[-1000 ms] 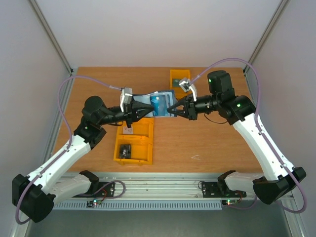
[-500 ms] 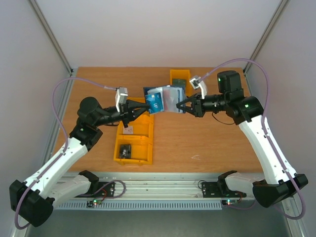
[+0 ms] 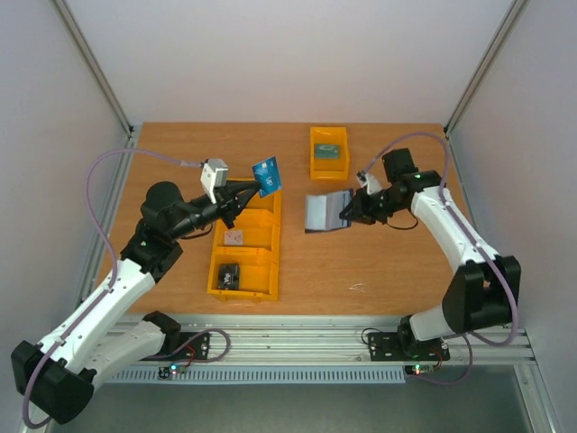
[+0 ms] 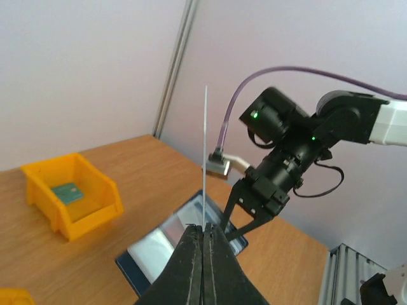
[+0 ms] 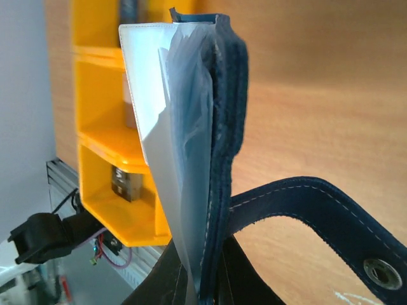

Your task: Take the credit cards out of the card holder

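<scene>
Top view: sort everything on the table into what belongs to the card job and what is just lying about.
Belongs to the job:
card holder, pinched by the right gripper
blue card, pinched by the left gripper

Lying about:
long yellow tray with a small dark part inside
small yellow bin holding a teal flat piece

left arm (image 3: 117, 284), white with black joints, is stretched forward, wrist raised | left fingers (image 4: 186, 270) are pinched together on a thin blue card (image 3: 266, 175) | right arm (image 3: 455, 230) is folded inward, wrist lowered | right fingers (image 5: 245, 289) are clamped on a dark navy bifold card holder (image 3: 325, 212)
</scene>
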Robot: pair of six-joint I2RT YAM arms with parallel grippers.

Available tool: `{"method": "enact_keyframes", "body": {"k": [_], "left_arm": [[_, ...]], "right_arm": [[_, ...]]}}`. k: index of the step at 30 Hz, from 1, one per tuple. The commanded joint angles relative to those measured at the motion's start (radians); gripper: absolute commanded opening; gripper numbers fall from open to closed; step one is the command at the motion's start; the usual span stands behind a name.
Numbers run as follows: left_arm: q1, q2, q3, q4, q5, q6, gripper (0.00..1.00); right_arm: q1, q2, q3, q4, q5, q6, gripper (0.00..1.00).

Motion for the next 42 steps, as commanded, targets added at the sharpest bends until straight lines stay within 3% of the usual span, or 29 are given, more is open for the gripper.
{"method": "enact_keyframes", "body": {"k": [1,5,10,13,15,17,20,24,26,28,30,32,39,42], "left_arm": [[0.004,-0.022,-0.032,-0.018,-0.069,0.025,0.00],[0.005,-0.032,-0.044,-0.041,-0.084,0.040,0.00],[0.005,-0.037,-0.053,-0.045,-0.087,0.047,0.00],[0.004,-0.038,-0.054,-0.045,-0.079,0.048,0.00],[0.004,-0.039,-0.054,-0.045,-0.064,0.053,0.00],[0.004,-0.041,-0.056,-0.043,-0.049,0.058,0.00],[0.004,-0.044,-0.061,-0.030,-0.012,0.067,0.00],[0.004,-0.042,-0.069,0.017,0.071,0.067,0.00],[0.004,-0.038,-0.072,0.047,0.122,0.056,0.00],[0.004,-0.032,-0.071,0.072,0.172,0.042,0.00],[0.004,-0.028,-0.070,0.087,0.206,0.025,0.00],[0.004,-0.026,-0.068,0.096,0.229,0.017,0.00],[0.004,-0.030,-0.065,0.111,0.255,0.000,0.00],[0.004,-0.036,-0.067,0.129,0.182,-0.042,0.00]], "right_arm": [[0.001,0.074,-0.111,0.116,-0.049,0.114,0.01],[0.001,0.146,-0.198,0.212,-0.093,0.161,0.01],[-0.001,0.210,-0.231,0.201,-0.058,0.147,0.03],[-0.013,0.207,-0.219,0.158,0.012,0.139,0.23],[-0.032,0.182,-0.201,0.121,0.090,0.139,0.42],[-0.038,0.124,-0.161,0.066,0.227,0.126,0.50],[-0.036,0.053,-0.068,-0.014,0.357,0.084,0.54],[0.028,-0.031,0.080,-0.068,0.409,-0.039,0.54],[0.107,-0.072,0.145,-0.052,0.343,-0.131,0.55],[0.187,-0.104,0.194,-0.011,0.169,-0.199,0.56],[0.258,-0.125,0.224,0.089,-0.047,-0.206,0.56],[0.318,-0.121,0.245,0.174,-0.137,-0.180,0.55],[0.389,-0.088,0.266,0.308,-0.230,-0.116,0.55],[0.389,-0.088,0.253,0.311,-0.244,-0.110,0.54]]}}
